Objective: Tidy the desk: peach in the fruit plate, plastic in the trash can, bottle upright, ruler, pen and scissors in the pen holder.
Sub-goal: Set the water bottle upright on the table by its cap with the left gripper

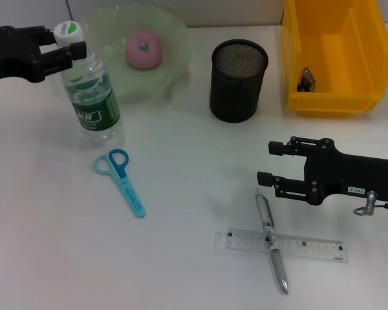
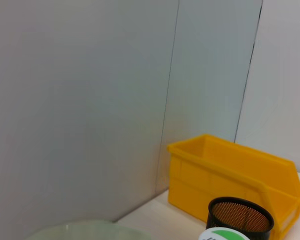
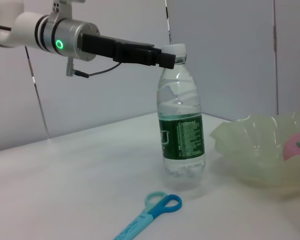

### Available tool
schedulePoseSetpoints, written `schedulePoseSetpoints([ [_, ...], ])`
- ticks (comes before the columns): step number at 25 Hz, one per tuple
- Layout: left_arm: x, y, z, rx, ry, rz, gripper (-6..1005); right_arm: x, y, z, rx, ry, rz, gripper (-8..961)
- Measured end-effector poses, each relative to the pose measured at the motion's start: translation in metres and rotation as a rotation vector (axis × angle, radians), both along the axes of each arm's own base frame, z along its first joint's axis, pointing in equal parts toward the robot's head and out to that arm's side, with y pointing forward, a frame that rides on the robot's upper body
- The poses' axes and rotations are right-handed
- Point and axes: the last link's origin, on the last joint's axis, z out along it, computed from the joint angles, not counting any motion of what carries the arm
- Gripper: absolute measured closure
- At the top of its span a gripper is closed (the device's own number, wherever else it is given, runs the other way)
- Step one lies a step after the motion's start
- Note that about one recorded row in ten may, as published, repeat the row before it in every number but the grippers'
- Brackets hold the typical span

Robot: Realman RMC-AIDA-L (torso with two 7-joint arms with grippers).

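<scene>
White counter (image 1: 181, 194) before pale wall panels. At far left the bottle (image 1: 90, 90) stands upright, just in front of the translucent fruit plate (image 1: 174, 39), which holds the peach (image 1: 143, 49). The black mesh pen holder (image 1: 238, 81) sits at far centre, with the yellow trash can (image 1: 330, 58) to its right containing a small dark scrap whose nature cannot be told. The blue scissors (image 1: 121, 179) lie flat near the bottle's base. At near right the pen (image 1: 271, 242) lies across the clear ruler (image 1: 281, 245).

The left end effector (image 1: 68, 46) reaches in horizontally from the left edge, its fingers set on either side of the bottle's cap; the right wrist view shows them closed against the neck. The right end effector (image 1: 269, 163) hovers low, held level and pointing left, just above the far end of the pen, its jaws parted and holding nothing.

Risks, as judged: a sideways withdrawal of the left arm before the fingers spread could tip the bottle toward the plate or scissors. A descent on the pen could also catch the ruler beneath it, dragging both or pinching neither cleanly.
</scene>
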Motion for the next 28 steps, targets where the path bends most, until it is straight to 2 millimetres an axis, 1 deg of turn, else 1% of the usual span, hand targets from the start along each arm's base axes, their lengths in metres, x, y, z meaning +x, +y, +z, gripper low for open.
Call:
schedulePoseSetpoints([
  [3, -0.005, -0.005, -0.005, 0.028, -0.006, -0.028, 558, 0.000, 0.000, 0.000, -0.001, 0.001, 0.001, 288],
  [7, -0.008, -0.008, -0.009, 0.049, -0.016, -0.044, 558, 0.000, 0.000, 0.000, -0.001, 0.000, 0.002, 288],
  [13, -0.010, -0.009, -0.016, 0.074, -0.009, -0.045, 559, -0.001, 0.001, 0.000, 0.000, -0.002, 0.004, 289],
  [28, -0.009, -0.009, -0.017, 0.073, -0.011, -0.045, 558, -0.001, 0.000, -0.001, -0.002, -0.001, 0.005, 289],
])
